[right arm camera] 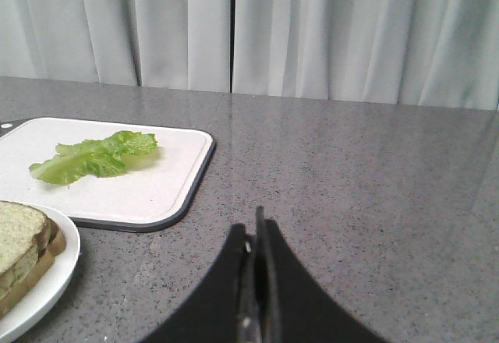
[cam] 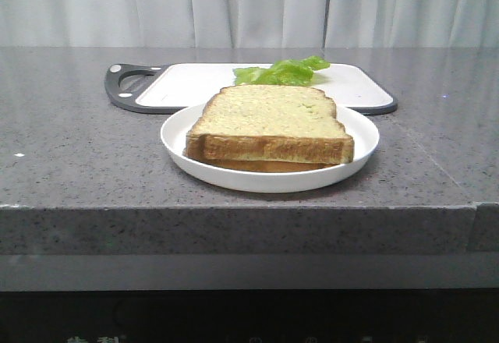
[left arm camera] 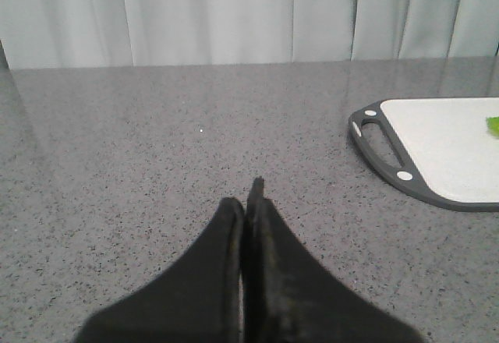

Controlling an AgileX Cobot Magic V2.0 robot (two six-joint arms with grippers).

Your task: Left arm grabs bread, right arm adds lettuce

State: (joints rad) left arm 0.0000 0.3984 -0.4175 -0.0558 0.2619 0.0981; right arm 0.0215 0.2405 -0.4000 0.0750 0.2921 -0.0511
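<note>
The bread (cam: 265, 121), a thick speckled slice with a golden crust, lies on top of a thinner slice on a white plate (cam: 175, 129) near the table's front edge. Bright green lettuce (cam: 282, 72) rests on the white cutting board (cam: 187, 84) behind the plate; it also shows in the right wrist view as lettuce (right arm camera: 93, 157) beside the bread (right arm camera: 19, 242). My left gripper (left arm camera: 246, 195) is shut and empty over bare counter, left of the board (left arm camera: 444, 144). Over bare counter to the right of the board (right arm camera: 156, 187), my right gripper (right arm camera: 254, 230) is also shut and empty. Neither arm appears in the front view.
The grey speckled counter (cam: 70, 148) has a front edge just ahead of the plate. The cutting board's dark handle (cam: 125, 86) points left. White curtains (cam: 234, 4) hang behind the table.
</note>
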